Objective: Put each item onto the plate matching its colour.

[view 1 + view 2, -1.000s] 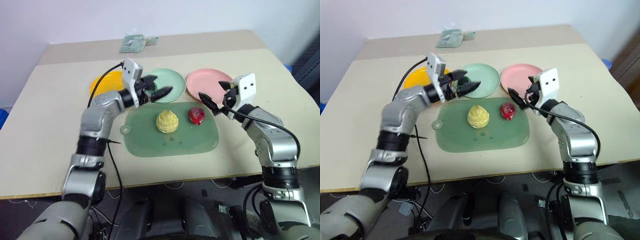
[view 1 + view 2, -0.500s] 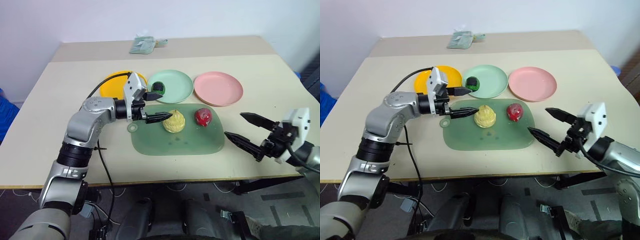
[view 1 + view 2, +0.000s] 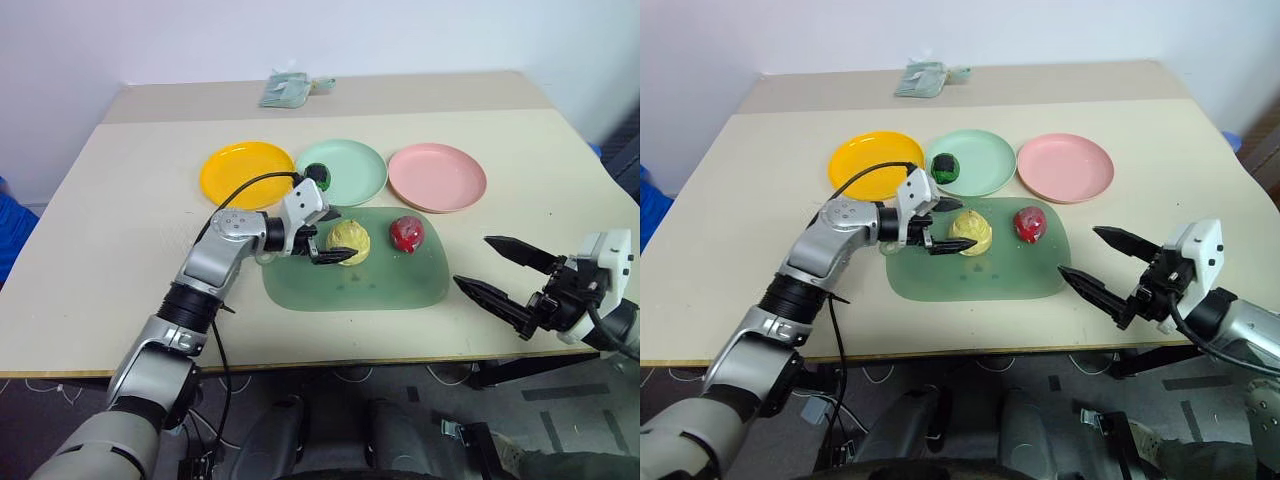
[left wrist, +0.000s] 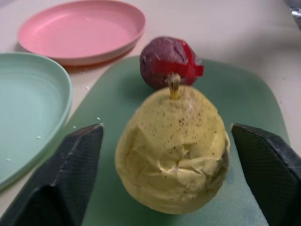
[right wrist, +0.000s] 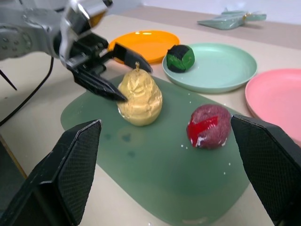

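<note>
Nearest, the right gripper [image 3: 505,281] hangs wide open and empty above the table's [image 3: 100,260] front right part. On the green board [image 3: 400,290], the left gripper [image 3: 325,243] straddles the yellow item [image 3: 348,242], fingers on either side, not visibly clamped. The red item [image 3: 406,233] sits beside it. Beyond, the green item [image 3: 318,174] rests on the green plate [image 3: 355,170], between the empty yellow plate [image 3: 245,173] and pink plate [image 3: 437,177].

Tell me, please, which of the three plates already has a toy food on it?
The mint green plate, the middle one of the row: the dark green toy sits on it. The yellow plate and pink plate are bare.
</note>
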### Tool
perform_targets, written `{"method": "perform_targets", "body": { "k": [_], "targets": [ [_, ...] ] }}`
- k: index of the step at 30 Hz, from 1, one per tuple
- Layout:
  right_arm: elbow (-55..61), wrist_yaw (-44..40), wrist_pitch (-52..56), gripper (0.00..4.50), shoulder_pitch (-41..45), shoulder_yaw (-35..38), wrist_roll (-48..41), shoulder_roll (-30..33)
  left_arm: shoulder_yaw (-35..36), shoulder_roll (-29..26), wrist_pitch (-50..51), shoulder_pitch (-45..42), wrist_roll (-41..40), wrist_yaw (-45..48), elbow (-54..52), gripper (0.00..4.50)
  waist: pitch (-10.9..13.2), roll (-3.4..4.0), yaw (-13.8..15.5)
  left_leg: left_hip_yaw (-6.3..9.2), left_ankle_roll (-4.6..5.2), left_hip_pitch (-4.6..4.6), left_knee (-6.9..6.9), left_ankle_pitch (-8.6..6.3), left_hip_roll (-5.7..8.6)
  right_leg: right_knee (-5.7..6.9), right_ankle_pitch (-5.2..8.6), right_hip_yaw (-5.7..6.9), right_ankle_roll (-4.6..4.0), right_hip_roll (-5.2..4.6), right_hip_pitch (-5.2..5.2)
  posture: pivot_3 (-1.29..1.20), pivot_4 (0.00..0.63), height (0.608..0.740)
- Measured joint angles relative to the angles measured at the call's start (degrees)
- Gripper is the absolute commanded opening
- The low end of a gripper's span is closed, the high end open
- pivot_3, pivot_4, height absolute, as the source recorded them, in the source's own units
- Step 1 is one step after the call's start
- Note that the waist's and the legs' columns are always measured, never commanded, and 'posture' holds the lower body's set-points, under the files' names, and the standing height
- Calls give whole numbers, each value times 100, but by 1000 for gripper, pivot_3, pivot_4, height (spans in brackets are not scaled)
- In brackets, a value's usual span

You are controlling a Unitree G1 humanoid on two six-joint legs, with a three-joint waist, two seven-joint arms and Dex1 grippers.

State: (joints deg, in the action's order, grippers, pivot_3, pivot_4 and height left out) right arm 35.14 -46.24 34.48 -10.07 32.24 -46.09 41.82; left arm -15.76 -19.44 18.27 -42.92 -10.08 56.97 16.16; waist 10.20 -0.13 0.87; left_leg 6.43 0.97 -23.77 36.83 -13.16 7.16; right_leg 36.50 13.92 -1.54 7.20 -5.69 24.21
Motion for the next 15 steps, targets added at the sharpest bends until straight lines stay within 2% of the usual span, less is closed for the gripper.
{"method": "perform_targets", "body": {
  "k": [1,7,12,15],
  "targets": [
    [13,34,0,4500,7,-2,-10,0,-2,11,-37,0,25,-16,6,2695,0,0,0,0,0,0,1,0,0,0,0,0,0,0,0,0,150,740],
    [66,203,8,4500,125,-79,-25,17,158,111,42,5,14,-251,-9,2695,0,0,-1,1,2,-3,5,-1,0,0,0,0,1,1,0,0,150,740],
    [66,358,13,4500,389,-359,-11,67,1114,346,795,6,-591,-1042,-317,2695,1,-1,-7,1,2,-6,10,-1,-2,2,0,2,1,1,3,0,150,740],
    [54,402,13,4500,545,-500,21,111,1735,392,981,-31,-696,-1847,-356,2695,1,-2,-4,1,2,-6,15,-1,-2,2,-1,2,2,4,3,0,150,740]
  ]
}}
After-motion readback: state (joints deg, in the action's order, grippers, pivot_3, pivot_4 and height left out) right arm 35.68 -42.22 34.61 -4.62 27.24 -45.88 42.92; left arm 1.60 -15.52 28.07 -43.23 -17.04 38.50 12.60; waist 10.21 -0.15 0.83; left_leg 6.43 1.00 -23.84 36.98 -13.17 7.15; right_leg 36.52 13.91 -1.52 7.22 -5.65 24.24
